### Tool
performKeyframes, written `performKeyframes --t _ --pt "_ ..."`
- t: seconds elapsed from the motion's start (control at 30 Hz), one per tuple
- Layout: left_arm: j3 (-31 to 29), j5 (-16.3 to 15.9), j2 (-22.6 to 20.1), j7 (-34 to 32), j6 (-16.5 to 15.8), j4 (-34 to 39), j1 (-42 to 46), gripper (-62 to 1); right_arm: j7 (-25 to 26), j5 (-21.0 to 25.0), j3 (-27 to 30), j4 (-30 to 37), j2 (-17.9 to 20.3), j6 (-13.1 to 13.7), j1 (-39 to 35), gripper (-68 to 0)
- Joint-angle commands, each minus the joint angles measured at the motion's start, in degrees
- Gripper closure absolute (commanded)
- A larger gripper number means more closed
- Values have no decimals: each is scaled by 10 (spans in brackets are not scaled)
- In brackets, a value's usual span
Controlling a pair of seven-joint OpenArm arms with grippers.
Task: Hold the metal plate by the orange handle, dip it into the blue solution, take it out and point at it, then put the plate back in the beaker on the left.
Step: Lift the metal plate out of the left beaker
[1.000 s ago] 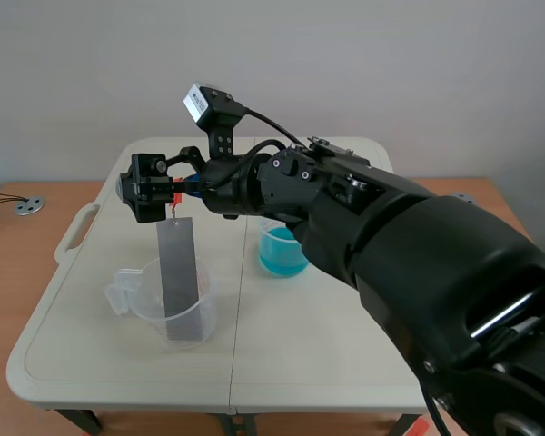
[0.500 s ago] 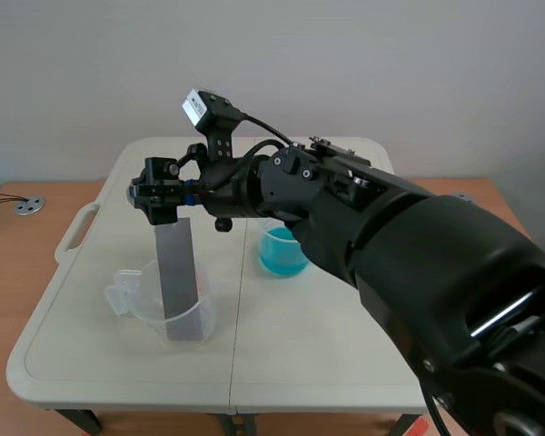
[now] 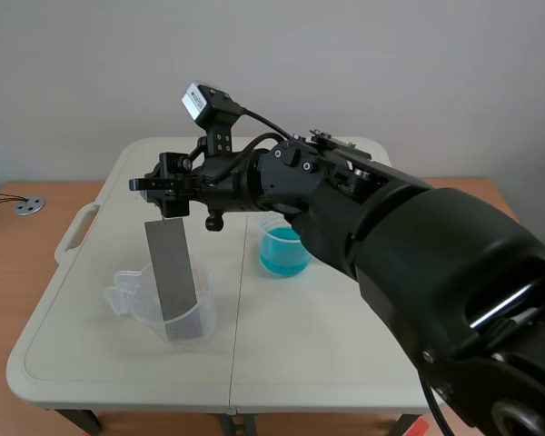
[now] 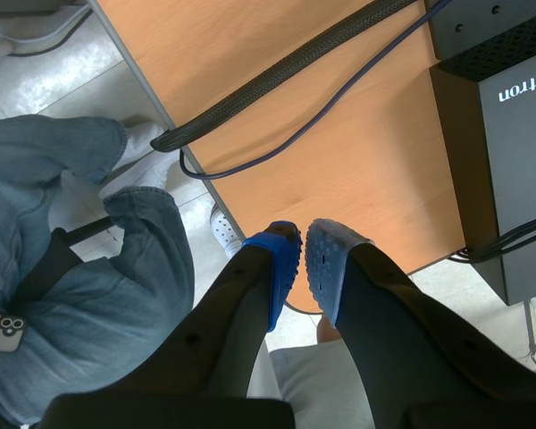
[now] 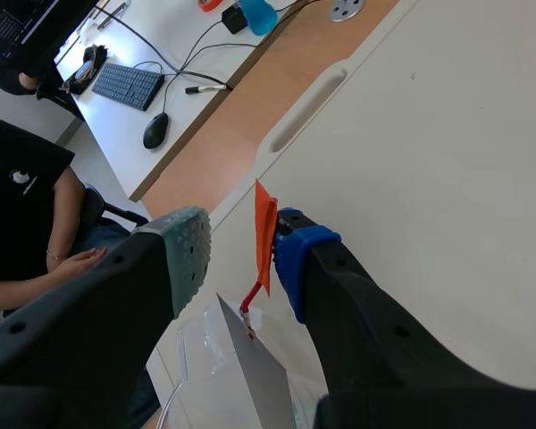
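The grey metal plate (image 3: 171, 277) leans in the clear beaker (image 3: 125, 283) on the left of the white table. My right arm comes across from the right, and my right gripper (image 3: 168, 189) sits at the plate's top end, hiding the handle in the scene view. In the right wrist view the orange handle (image 5: 264, 228) stands between the fingers of the right gripper (image 5: 241, 246), lying against the blue pad (image 5: 295, 255); a gap separates it from the other pad, so the gripper is open. The beaker of blue solution (image 3: 282, 250) stands mid-table. My left gripper (image 4: 302, 246) is shut on nothing, off the table.
A person (image 5: 22, 206) sits at a desk with a keyboard (image 5: 125, 85) beyond the table's left edge. The left wrist view looks down on a wooden desk edge (image 4: 339, 152), cables, a black box (image 4: 505, 134) and legs in jeans (image 4: 80, 295).
The right gripper's fingers have closed in around the orange handle. The plate's top has tipped a little to the left in the beaker.
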Motion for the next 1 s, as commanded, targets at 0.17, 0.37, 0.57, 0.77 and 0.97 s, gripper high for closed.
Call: performKeyframes --t 0.17,0.37,0.57,0.77,0.97 --pt "0 -2 1 -3 -1 8 5 -77 8 8 0 8 -5 3 18 -17" --pt "0 -2 1 -3 -1 8 5 -77 8 8 0 8 -5 9 17 -11" --pt "0 -2 1 -3 -1 8 5 -77 9 7 0 9 -7 50 16 -13" --pt "0 -2 1 -3 -1 8 5 -77 20 6 0 11 -10 94 16 -13" --pt "0 -2 1 -3 -1 8 5 -77 29 6 0 11 -10 155 16 -13"
